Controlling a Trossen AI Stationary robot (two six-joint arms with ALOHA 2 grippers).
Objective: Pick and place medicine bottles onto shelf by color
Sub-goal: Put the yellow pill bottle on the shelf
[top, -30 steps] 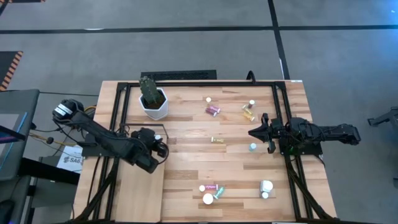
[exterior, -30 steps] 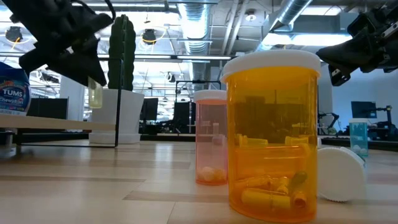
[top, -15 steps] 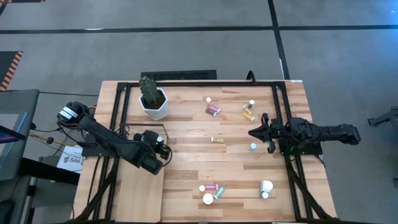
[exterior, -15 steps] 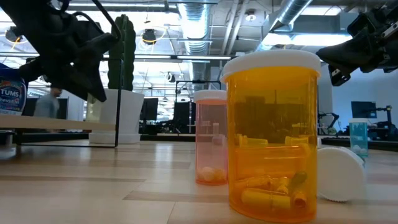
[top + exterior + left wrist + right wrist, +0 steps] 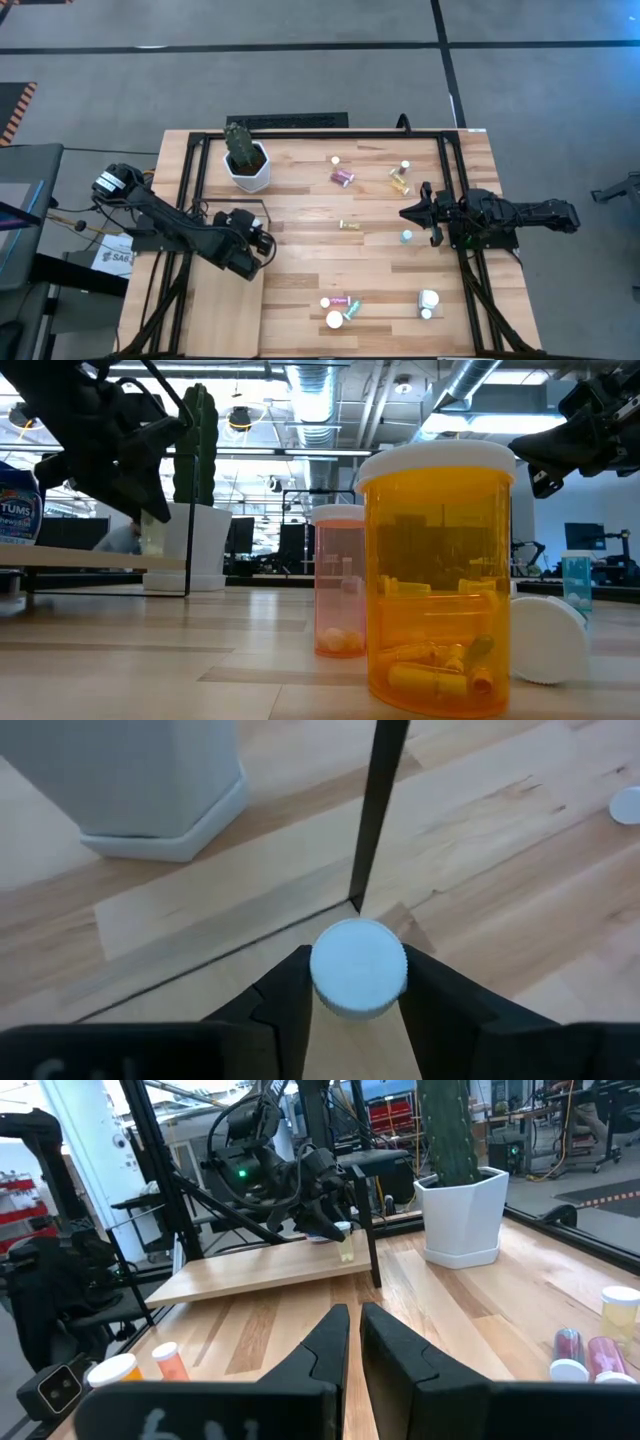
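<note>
From above, my left gripper [image 5: 262, 243] has dropped to the shelf [image 5: 225, 310] corner since 1 second ago; the right gripper [image 5: 408, 213] waits shut over mid-table. In my left wrist view, the white-capped bottle [image 5: 358, 968] sits between fingers [image 5: 287, 990] that seem to be loosening, so I judge the release underway

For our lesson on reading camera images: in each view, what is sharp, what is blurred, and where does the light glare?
Low view: the amber bottle looms large and sharp up close; ceiling lights glare behind it and the arms are dark silhouettes. Left wrist view: the white cap between the left claw's fingers is sharp, the plant pot softer. High view: even light, bottles tiny. Right wrist view: the right claw is near and dark.
</note>
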